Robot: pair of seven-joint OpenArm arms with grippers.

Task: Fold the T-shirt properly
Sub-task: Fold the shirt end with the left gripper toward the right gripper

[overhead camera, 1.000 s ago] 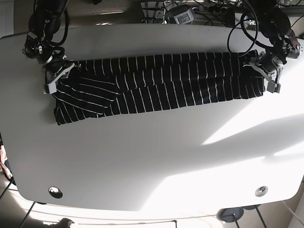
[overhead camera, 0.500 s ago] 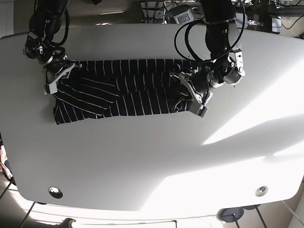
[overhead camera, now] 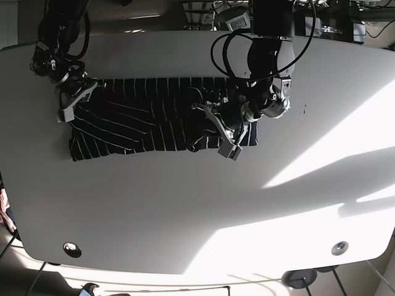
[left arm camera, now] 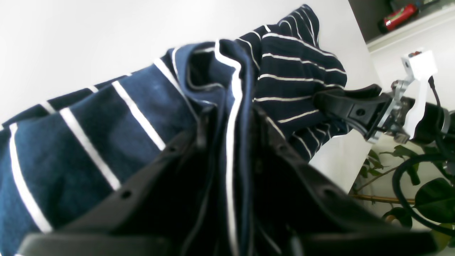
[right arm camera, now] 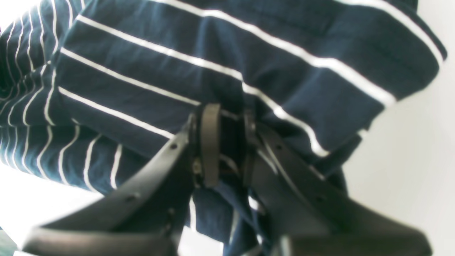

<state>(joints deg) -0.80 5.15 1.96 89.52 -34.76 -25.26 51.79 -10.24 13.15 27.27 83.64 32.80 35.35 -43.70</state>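
A navy, white-striped T-shirt (overhead camera: 142, 120) lies along the far half of a white table (overhead camera: 197, 203), stretched between two robot arms in the base view. The left gripper (overhead camera: 222, 132), seen on that view's right, sits over the middle of the table with the shirt's end bunched beneath it, a fold of cloth doubled back over the rest of the garment. Its wrist camera shows both black fingers (left arm camera: 170, 156) pressed against a gathered ridge of fabric (left arm camera: 227, 106), a white stripe running up between them: the jaws are clamped on the T-shirt.

The right gripper (overhead camera: 74, 102), on the base view's left, holds the opposite end of the shirt near the table's far left edge. Its wrist camera shows dark fingers (right arm camera: 209, 142) drawn close together with a pinch of striped cloth (right arm camera: 213, 71) caught between them, the fabric spreading wide above and hanging in folds below.

From the left wrist camera, the right gripper (left arm camera: 348, 106) appears at the far end of the shirt, its black finger lying on the cloth. A potted plant (left arm camera: 423, 192) stands beyond the table edge there.

Sunlight falls in bright patches across the table's near side. Cables (overhead camera: 271, 12) and equipment crowd the far edge behind the arms.
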